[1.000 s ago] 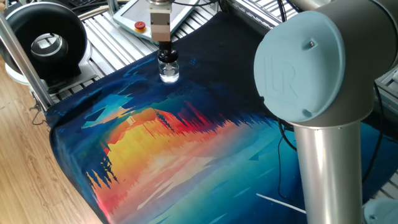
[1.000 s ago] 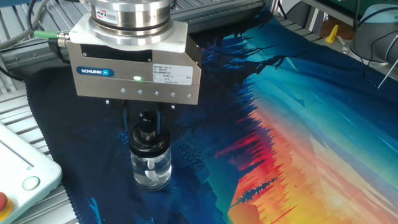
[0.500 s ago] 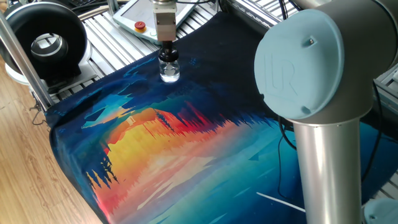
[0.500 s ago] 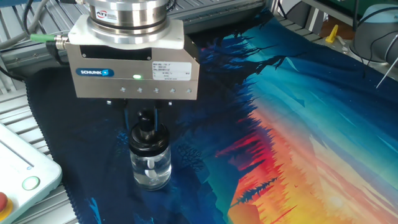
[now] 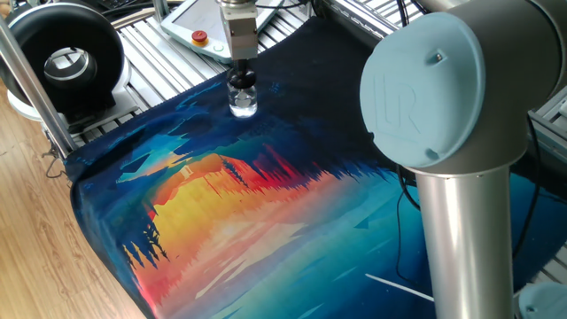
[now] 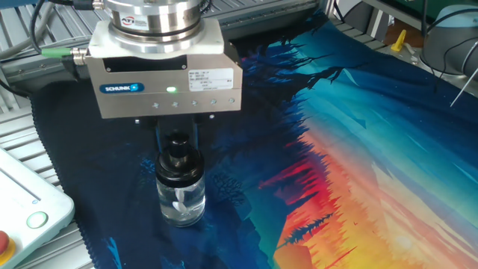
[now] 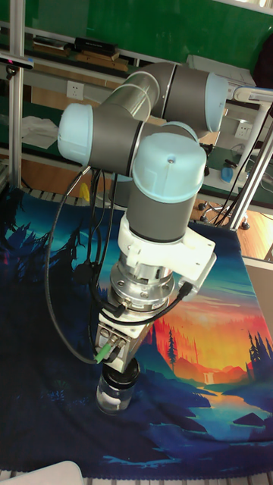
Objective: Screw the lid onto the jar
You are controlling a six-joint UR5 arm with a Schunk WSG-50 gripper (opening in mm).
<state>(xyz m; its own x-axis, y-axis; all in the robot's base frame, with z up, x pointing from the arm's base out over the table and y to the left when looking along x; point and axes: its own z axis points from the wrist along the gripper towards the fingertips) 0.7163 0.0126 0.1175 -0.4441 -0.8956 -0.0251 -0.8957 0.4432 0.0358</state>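
Bright, even indoor light in all three views; colours of printed mat (image 5: 230, 221) vivid. Shadows soft and faint. Pale sheen on blue arm joint cap (image 5: 425, 89) in one fixed view. Small glints on glass jar (image 6: 180, 200) and on silver gripper (image 6: 176, 138) body in the other fixed view. Near edge of that view slightly soft. Tall fixed view dimmer toward mat's lower corners, background shelves mildly soft. No motion blur.

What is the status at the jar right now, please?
End effector directly above jar, fingers around lid; grip unconfirmed. Lid on jar neck, jar upright on printed mat. Nothing in the way.
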